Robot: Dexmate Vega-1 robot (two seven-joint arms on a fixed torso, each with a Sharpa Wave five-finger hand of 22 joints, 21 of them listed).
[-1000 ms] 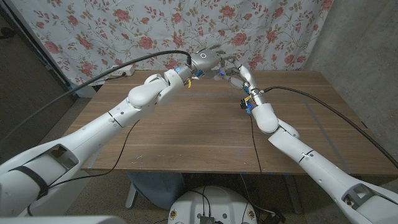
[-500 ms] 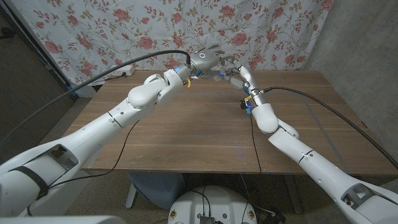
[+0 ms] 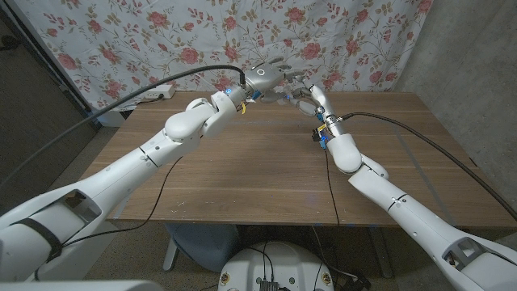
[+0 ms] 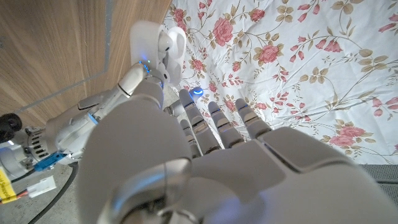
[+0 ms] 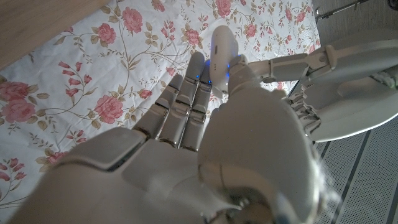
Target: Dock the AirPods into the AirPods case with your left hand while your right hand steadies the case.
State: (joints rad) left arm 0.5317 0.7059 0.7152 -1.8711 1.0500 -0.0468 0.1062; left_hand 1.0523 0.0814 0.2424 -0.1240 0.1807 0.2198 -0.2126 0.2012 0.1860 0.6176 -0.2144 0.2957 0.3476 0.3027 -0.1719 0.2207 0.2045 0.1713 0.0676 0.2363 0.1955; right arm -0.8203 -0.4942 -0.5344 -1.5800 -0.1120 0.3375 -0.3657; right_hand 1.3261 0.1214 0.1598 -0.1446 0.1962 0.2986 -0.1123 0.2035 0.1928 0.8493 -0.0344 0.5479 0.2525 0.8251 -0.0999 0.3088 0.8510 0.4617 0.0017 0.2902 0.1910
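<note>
AirPods case point(image 4: 163, 46), lid open, pinched in my right hand point(image 3: 311, 99); left hand point(image 3: 271, 78) fingers spread, holding nothing visible. Weak pinch risks dropping it onto the bench point(image 3: 242, 162).

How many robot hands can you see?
2. The left hand is at the far edge of the table. The right hand is close beside it, holding the white AirPods case.

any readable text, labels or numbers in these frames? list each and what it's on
None readable.
Yellow tag by the cable in the left wrist view: too little showing to tell if it is printed.
White case: no visible marking.
Left hand, right hand: no lettering visible.
</note>
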